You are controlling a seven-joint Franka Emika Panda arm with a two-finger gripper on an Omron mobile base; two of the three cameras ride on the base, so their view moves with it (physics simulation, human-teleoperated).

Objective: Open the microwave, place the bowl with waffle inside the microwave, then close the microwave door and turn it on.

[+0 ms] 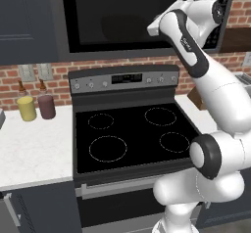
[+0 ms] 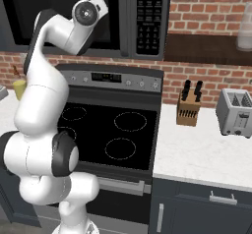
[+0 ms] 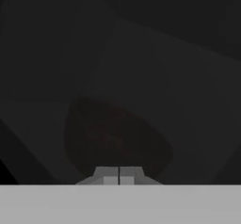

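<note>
Grey fingertips [image 3: 118, 176] of the gripper [image 3: 118, 177] are pressing together with no gap between them and nothing held, pointing at the dark window of the microwave door [image 1: 127, 16]. Behind that glass a dim rounded shape, apparently the bowl [image 3: 115, 138], is sitting on the floor of the microwave [image 2: 98, 12]; the waffle is too dark to make out. The door is sitting shut, and the white arm [image 1: 196, 56] is reaching up in front of its right part, beside the black keypad strip [image 2: 149, 16]. Below, the black stove [image 1: 130, 134] is lying bare. On the counter [image 1: 29, 149] left of the stove, near the back edge, a yellow bottle [image 1: 26, 108] and a mauve bottle [image 1: 46, 105] are standing just beside each other. On the right counter [image 2: 197, 154], a knife block [image 2: 189, 107] and a toaster [image 2: 237, 112] are standing near the back edge.
</note>
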